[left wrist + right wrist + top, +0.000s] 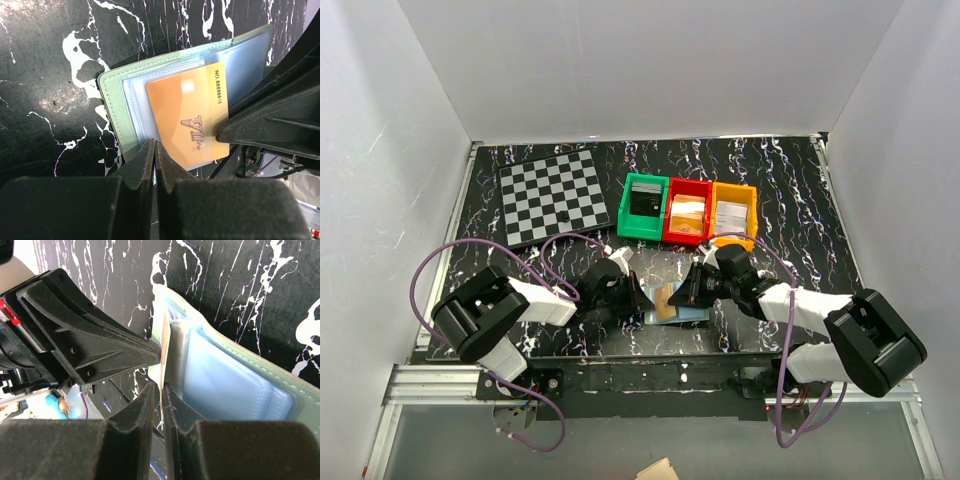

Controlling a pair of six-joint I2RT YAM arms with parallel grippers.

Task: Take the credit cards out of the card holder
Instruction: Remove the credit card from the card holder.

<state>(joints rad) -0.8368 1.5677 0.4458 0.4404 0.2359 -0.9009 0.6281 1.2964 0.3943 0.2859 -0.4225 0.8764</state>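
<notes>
On the far left of the black marbled table (800, 190) lies a chessboard (555, 200), well apart from my arms. Next comes my left gripper (154, 147), low over the table near its front edge. Its fingers are pressed fully together, and their tips sit at the near edge of the card holder (112, 97). I cannot tell if they pinch the green cover or only press against it. The card holder lies open and flat between my two grippers, with the light blue pockets facing up. An orange card (187, 115) with the letters VIP on it lies over these pockets, and its lower corner sticks out past the holder's edge. On the right of it is my right gripper (162, 390). Its fingers are almost together, with only a narrow slit between them, and the thin edge of the orange card runs into this slit. I cannot tell if the pads already squeeze the card. Behind the holder, three small bins stand touching in a row: a green bin (643, 208), a red bin (687, 212) and an orange bin (733, 213).
</notes>
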